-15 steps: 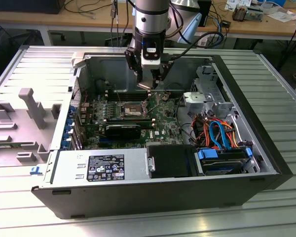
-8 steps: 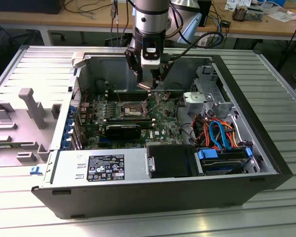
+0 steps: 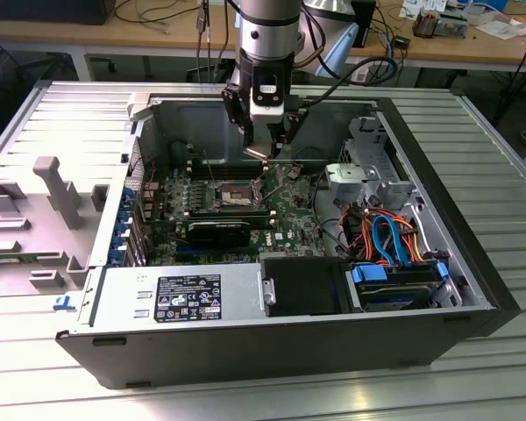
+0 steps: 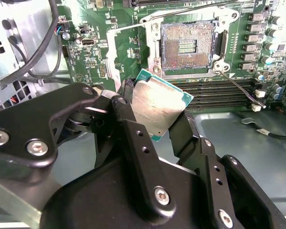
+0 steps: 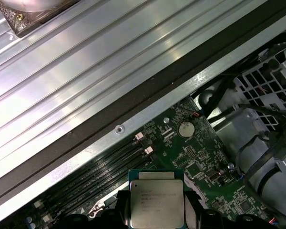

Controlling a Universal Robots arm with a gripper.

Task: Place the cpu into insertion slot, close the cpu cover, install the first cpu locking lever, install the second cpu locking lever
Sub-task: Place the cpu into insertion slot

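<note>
A ribbed silver metal table point(image 3: 491, 132) carries a large open dark-grey computer case point(image 3: 289, 351) lying on its side. A green circuit board point(image 3: 289, 215) forms the floor of the case. The insertion slot point(image 4: 188, 45), a small square socket with a tan-gold contact field and a silvery rim, sits on this board. It lies uncovered, with its contacts bare.

The grey-and-black robot arm point(image 3: 267, 26) reaches down into the case from above. Its black two-fingered hand point(image 3: 265, 140) hangs near the slot but not over it, raised clear of the board.

The hand is closed on the cpu point(image 4: 159, 105), a small flat square chip with a silvery-grey metal top and a thin green edge. One finger presses on each of two opposite sides. In the second wrist view the chip hangs beside the slot, over the long black memory slots point(image 4: 214, 93) that run along one side of it. Its edges are turned at an angle to the slot's rim.

I judge the step in hand to be the first one, placing the cpu, and it is not yet done. Seating the chip calls for centring it over the slot, squaring its edges to the rim and bringing it in flat. The bare contacts look fragile, so a tilted or offset touch could bend them.
</note>
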